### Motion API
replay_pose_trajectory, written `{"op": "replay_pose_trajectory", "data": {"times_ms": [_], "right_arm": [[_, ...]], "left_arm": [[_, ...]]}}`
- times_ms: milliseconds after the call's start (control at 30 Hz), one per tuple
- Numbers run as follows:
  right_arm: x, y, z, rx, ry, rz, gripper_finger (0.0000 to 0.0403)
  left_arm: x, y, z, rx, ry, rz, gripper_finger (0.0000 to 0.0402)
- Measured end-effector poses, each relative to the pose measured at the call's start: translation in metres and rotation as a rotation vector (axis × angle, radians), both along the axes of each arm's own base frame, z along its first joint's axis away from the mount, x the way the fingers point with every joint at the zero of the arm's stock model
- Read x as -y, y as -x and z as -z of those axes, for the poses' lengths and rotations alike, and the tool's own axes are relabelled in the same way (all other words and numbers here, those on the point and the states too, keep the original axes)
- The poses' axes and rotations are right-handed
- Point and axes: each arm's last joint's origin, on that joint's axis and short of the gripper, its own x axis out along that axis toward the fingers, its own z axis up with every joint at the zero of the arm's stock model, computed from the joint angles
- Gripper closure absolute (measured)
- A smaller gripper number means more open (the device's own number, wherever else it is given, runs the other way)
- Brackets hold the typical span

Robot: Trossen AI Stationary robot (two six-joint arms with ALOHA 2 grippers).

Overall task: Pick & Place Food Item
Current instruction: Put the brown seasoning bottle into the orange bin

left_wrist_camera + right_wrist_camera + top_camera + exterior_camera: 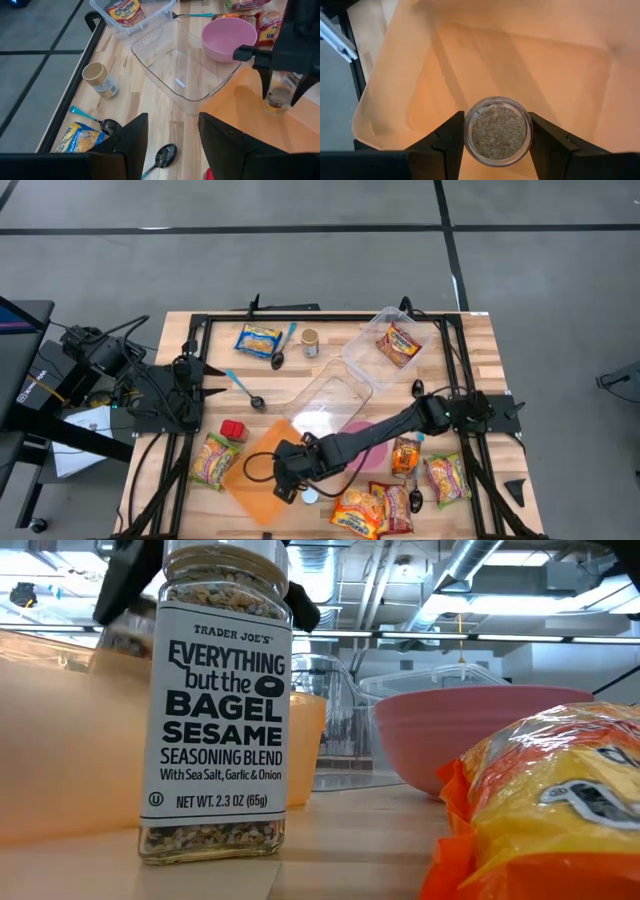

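Both fingers of our right gripper [496, 145] clamp another small jar, held over the orange bin [485, 60]. We should lower it into the bin and let go; our left gripper [172, 145] waits apart, empty

Clear glass seasoning jar [216, 700] at left of the low view, white label with black lettering, speckled tan, white and black seeds inside. Translucent orange bin [485, 65] filling the right wrist view. Pink bowl [470, 735] at centre right of the low view. Yellow-and-orange noodle packet [545, 810] at lower right. Light wooden table [470, 350], black frame.
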Motion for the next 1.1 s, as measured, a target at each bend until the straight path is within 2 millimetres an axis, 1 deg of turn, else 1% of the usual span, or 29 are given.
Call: {"op": "replay_pose_trajectory", "data": {"times_ms": [67, 167, 300, 600, 767, 900, 967, 1100], "right_arm": [[-0.001, 0.0, 0.006, -0.021, -0.007, 0.002, 0.023], [-0.001, 0.001, 0.007, -0.031, -0.005, 0.014, 0.023], [0.005, 0.003, 0.011, -0.065, 0.027, 0.044, 0.023], [0.011, 0.001, 0.01, -0.07, 0.022, 0.036, 0.023], [0.012, 0.0, 0.011, -0.078, 0.023, 0.016, 0.023], [0.011, 0.0, 0.019, -0.103, 0.017, 0.005, 0.023], [0.009, -0.001, 0.017, -0.09, -0.009, -0.005, 0.023], [0.009, 0.001, 0.018, -0.101, 0.013, 0.001, 0.023]], "left_arm": [[0.0, 0.0, 0.0, 0.0, 0.001, 0.0, 0.0234], [0.0, 0.0, 0.0, 0.0, 0.002, -0.001, 0.0234], [0.0, 0.0, 0.0, 0.001, 0.003, -0.002, 0.0234], [0.0, 0.0, 0.0, 0.0, 0.003, -0.002, 0.0234], [0.0, 0.0, 0.0, 0.0, 0.003, -0.002, 0.0234], [0.0, 0.0, 0.0, 0.0, 0.003, -0.002, 0.0234], [0.0, 0.0, 0.0, 0.0, 0.003, -0.002, 0.0234], [0.0, 0.0, 0.0, 0.0, 0.003, -0.001, 0.0234]]}}
